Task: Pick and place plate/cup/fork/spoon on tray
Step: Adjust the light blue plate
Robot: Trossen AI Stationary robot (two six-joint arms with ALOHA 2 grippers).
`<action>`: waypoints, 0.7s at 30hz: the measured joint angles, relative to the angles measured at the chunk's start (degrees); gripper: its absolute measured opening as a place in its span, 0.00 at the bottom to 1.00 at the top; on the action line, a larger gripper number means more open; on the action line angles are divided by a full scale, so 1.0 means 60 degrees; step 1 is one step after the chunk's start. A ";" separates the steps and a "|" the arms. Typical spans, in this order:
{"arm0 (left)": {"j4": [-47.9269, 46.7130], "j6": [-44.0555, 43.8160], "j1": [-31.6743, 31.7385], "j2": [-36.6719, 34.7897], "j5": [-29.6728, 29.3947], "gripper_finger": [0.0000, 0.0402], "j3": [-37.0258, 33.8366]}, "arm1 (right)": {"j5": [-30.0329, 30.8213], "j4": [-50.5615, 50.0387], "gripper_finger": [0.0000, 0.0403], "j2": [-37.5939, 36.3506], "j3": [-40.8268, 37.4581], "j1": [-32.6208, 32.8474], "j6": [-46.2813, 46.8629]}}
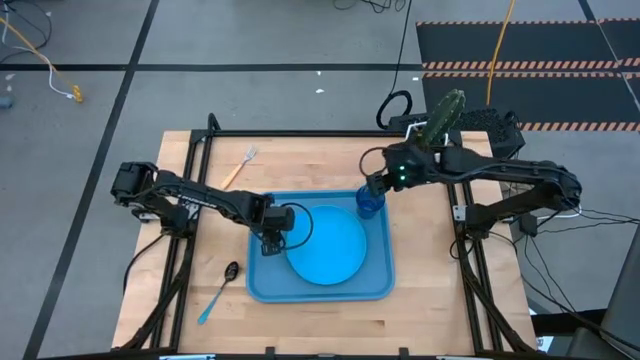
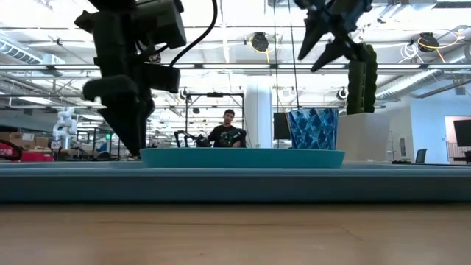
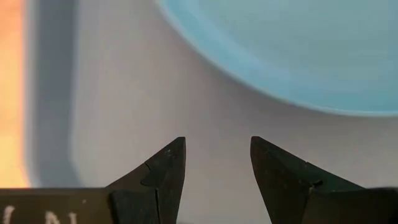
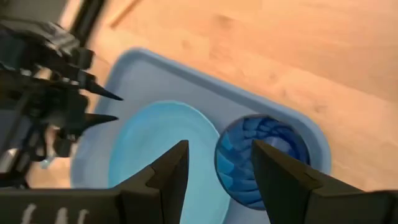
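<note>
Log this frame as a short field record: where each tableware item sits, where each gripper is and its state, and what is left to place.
tray: middle of the table
plate: in the tray
cup: upright in the tray's far right corner
fork: on the bare table, beyond the tray's left end
spoon: on the bare table, left of the tray
left gripper: open and empty, over the tray floor beside the plate's left edge
right gripper: open and empty, above the cup
left to place: fork, spoon

Wooden table (image 1: 420,300) carries the tray (image 1: 262,288), fork (image 1: 241,167) and spoon (image 1: 219,290)
</note>
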 joint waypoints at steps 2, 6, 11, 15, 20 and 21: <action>0.0031 0.0153 0.0150 0.0000 -0.0346 0.46 0.0000 | 0.0163 0.0060 0.41 -0.0221 0.0000 0.0000 0.0138; 0.0764 0.0592 0.0427 0.0000 -0.0411 0.46 -0.0002 | 0.0172 0.0177 0.41 -0.0520 0.0000 -0.0004 0.0183; 0.1243 0.1320 0.0540 0.0285 -0.0165 0.46 -0.0004 | 0.0172 0.0359 0.41 -0.0711 0.0000 -0.0004 0.0406; 0.1124 0.1459 0.0540 0.0706 0.0267 0.46 -0.0009 | 0.0164 0.0238 0.41 -0.0717 0.0000 -0.0004 0.0424; 0.1157 0.1119 0.0507 0.0867 0.0416 0.46 -0.0015 | 0.0161 0.0247 0.41 -0.0715 0.0000 0.0000 0.0424; 0.1239 0.1075 0.0507 0.0867 0.0399 0.46 -0.0015 | 0.0164 0.0245 0.41 -0.0715 0.0000 -0.0001 0.0417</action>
